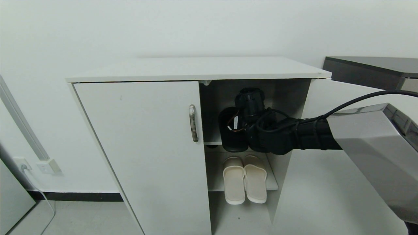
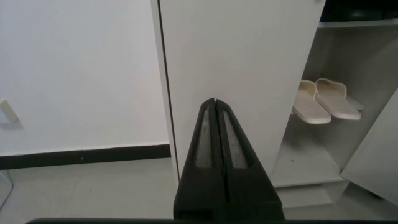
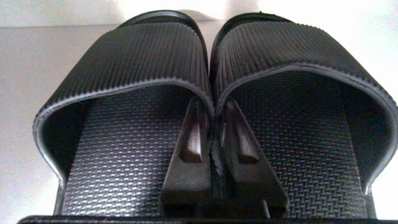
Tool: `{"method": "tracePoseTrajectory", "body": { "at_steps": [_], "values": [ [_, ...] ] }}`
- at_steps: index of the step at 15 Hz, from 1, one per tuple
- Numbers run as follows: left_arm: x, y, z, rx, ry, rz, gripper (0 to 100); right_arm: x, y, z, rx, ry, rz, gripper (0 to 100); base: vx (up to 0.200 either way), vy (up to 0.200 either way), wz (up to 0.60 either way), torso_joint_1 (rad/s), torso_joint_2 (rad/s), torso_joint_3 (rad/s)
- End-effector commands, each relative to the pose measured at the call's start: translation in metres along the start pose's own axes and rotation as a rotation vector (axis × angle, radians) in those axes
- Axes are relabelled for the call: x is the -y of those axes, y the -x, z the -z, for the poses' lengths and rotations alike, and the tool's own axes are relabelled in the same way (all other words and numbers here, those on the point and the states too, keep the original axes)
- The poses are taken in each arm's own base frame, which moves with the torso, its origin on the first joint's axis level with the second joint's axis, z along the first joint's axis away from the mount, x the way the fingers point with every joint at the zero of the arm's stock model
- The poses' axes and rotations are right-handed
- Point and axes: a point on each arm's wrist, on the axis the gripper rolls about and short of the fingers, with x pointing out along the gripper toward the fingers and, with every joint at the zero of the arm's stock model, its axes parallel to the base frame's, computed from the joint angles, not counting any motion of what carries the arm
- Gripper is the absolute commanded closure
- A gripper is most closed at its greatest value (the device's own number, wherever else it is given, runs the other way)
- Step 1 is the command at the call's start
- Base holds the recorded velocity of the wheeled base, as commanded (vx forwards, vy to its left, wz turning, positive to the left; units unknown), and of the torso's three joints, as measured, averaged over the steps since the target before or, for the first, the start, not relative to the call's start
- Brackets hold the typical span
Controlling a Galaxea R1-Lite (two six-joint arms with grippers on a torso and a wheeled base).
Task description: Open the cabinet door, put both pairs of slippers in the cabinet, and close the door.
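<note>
A white cabinet (image 1: 196, 68) stands against a pale wall, its left door (image 1: 137, 147) closed, with a metal handle (image 1: 193, 123) at its inner edge, and its right door (image 1: 326, 182) swung wide open. The robot's right arm reaches into the open right half at the level of the upper shelf, where its end effector (image 3: 214, 109) is closed on a pair of black slippers (image 3: 143, 56), the two fingers pinching the adjoining inner edges of the ribbed straps; whether the soles rest on the shelf cannot be told. On the lower shelf a pair of white slippers (image 1: 245, 179) lies side by side, heels toward the near edge and overhanging it slightly. The left end effector (image 2: 215, 102) sits low before the closed left door, its fingers pressed together and holding nothing.
</note>
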Motion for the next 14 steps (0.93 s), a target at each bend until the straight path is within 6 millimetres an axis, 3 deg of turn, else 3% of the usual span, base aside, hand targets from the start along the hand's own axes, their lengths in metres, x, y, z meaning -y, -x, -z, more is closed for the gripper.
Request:
{"method": "tracePoseTrajectory", "body": {
  "at_steps": [1,5,6,9,14],
  "values": [
    [0.0,0.0,0.0,-0.002,0.0,0.0,100,-0.001,-0.002,0.004,-0.006,0.004,0.002,100,0.0,0.0,0.0,0.0,0.0,0.0],
    [0.0,0.0,0.0,-0.002,0.0,0.0,100,-0.001,-0.003,0.006,-0.009,0.007,0.003,100,0.0,0.0,0.0,0.0,0.0,0.0],
    [0.0,0.0,0.0,-0.002,0.0,0.0,100,-0.001,-0.003,0.006,-0.01,0.008,0.003,0,0.0,0.0,0.0,0.0,0.0,0.0],
    [0.0,0.0,0.0,-0.002,0.0,0.0,100,0.001,0.005,0.005,-0.019,0.016,0.001,0,0.0,0.0,0.0,0.0,0.0,0.0],
    [0.0,0.0,0.0,-0.002,0.002,-0.001,100,0.01,0.057,-0.004,-0.037,0.01,-0.039,0,0.0,0.0,0.0,0.0,0.0,0.0]
  ]
}}
